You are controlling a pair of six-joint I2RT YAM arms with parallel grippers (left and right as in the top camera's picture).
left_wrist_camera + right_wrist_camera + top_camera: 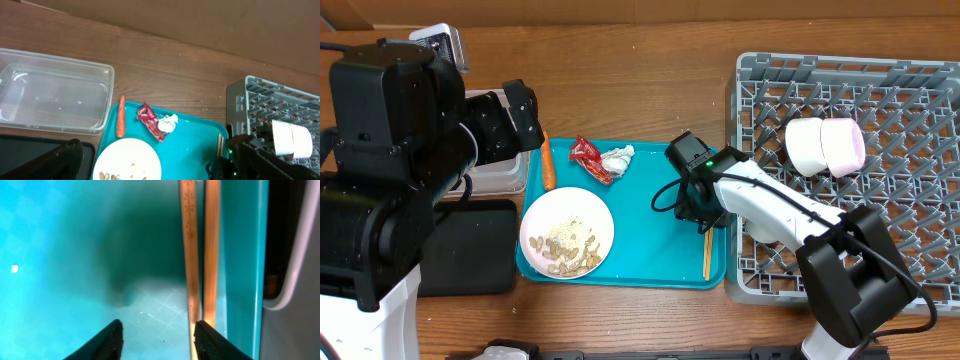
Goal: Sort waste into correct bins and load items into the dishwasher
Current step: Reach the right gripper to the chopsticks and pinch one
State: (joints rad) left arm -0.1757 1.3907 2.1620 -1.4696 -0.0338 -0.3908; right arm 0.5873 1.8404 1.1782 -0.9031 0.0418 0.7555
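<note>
Over the smooth teal tray [650, 250], the right gripper [157, 337] hangs low. Its dark, tapered fingers are partly spread, with bare tray and a chopstick between them. Two thin, straight wooden chopsticks [187, 245] lie side by side along the tray's raised right edge, reaching the right-hand fingertip but pinched by nothing. Room is tight there, because the grey lattice dish rack [880, 100] stands just beside that edge. The rack holds a white cup [805, 147] and a pale pink bowl [845, 147], tipped on their sides and touching.

Also on the tray are a round white plate [575, 205] strewn with beige rice bits [565, 250], a slim orange carrot [548, 162] along the left rim, and a crumpled red wrapper [588, 158] against a crumpled white tissue [618, 158]. The left gripper [525, 118], fingers wide and empty, hovers above the clear, round-cornered plastic tub [55, 95]. A matt black tray [470, 245] sits just beside the tub on the wooden table [650, 60].
</note>
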